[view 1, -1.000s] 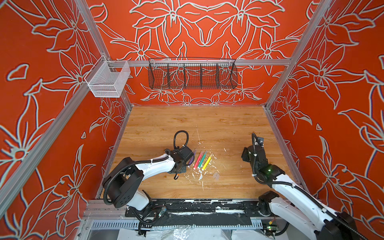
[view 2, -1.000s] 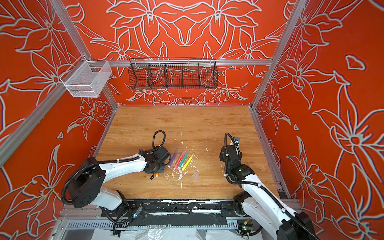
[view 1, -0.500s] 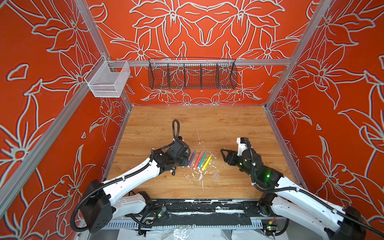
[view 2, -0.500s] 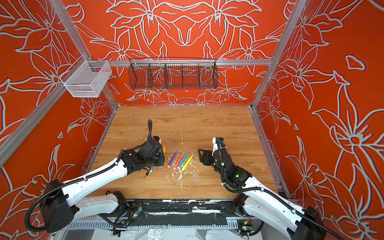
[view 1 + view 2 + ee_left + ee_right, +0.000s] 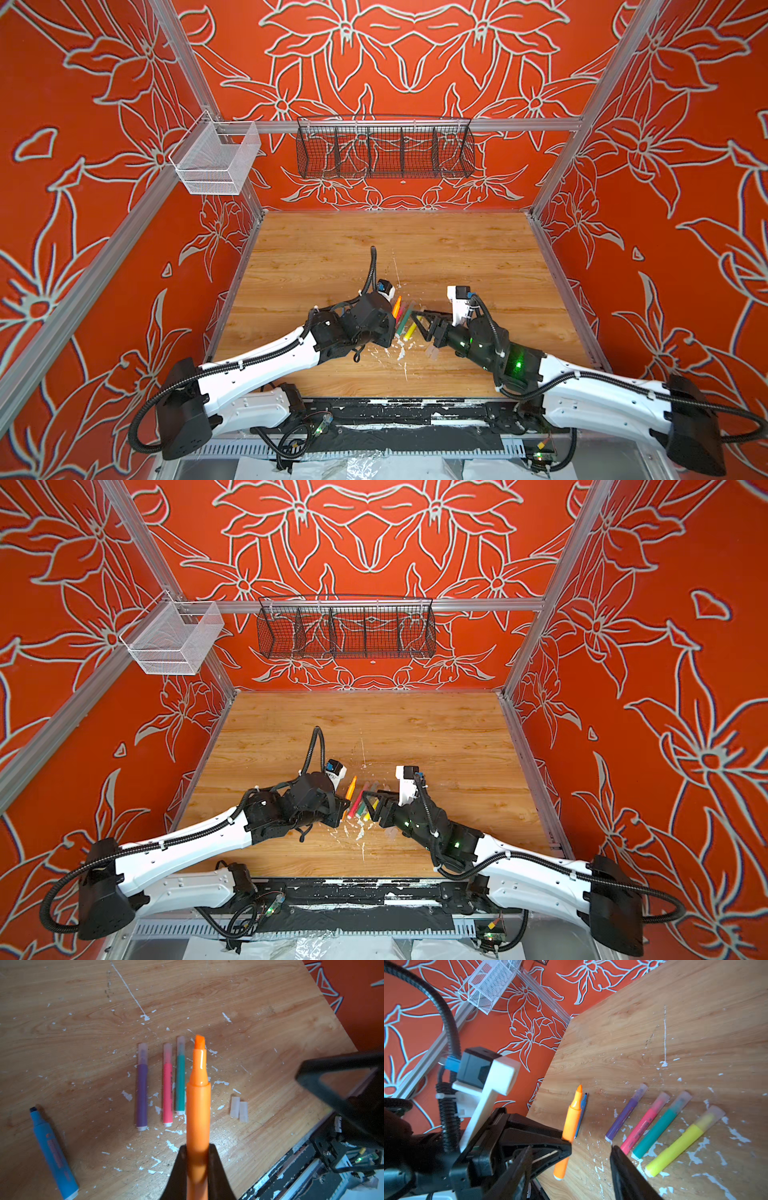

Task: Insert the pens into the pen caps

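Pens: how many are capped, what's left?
Done: purple pen, pink pen, green pen and yellow pen lie capped in a row. In hand: left hand is shut on the uncapped orange pen; right hand open, empty. Left: orange and blue pen, both uncapped; two loose caps lie on the table.

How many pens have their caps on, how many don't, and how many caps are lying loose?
Capped pens: 4 (purple, pink, green, yellow)
Uncapped pens: 2 (orange, blue)
Loose caps: 2
Total: 8 things
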